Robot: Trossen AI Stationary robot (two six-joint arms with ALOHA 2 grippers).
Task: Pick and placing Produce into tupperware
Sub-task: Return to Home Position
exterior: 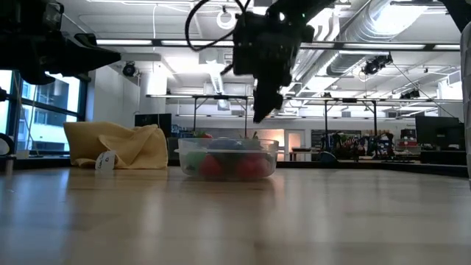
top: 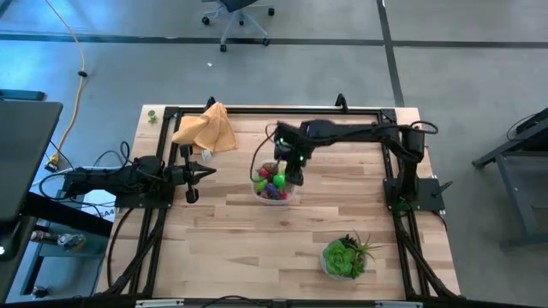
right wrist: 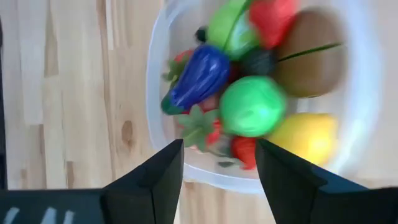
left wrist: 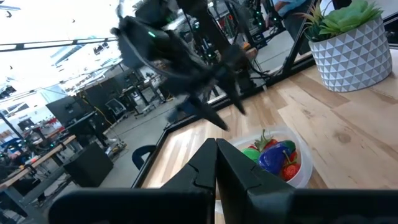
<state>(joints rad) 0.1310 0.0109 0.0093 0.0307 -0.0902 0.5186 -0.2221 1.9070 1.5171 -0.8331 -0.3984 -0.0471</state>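
Right gripper (right wrist: pixel 219 149) is hovering straight above the tupperware (exterior: pixel 221 142), fingers apart and empty. Toy produce (right wrist: pixel 252 106) is lying directly beneath it. Left gripper (top: pixel 209 172), fingers together, is waiting well leftward.

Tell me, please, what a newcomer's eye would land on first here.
The clear tupperware at the table's centre, heaped with toy produce, stands out, the right gripper open above it. The left gripper sits shut at the left edge. A leafy potted plant stands on the right side.
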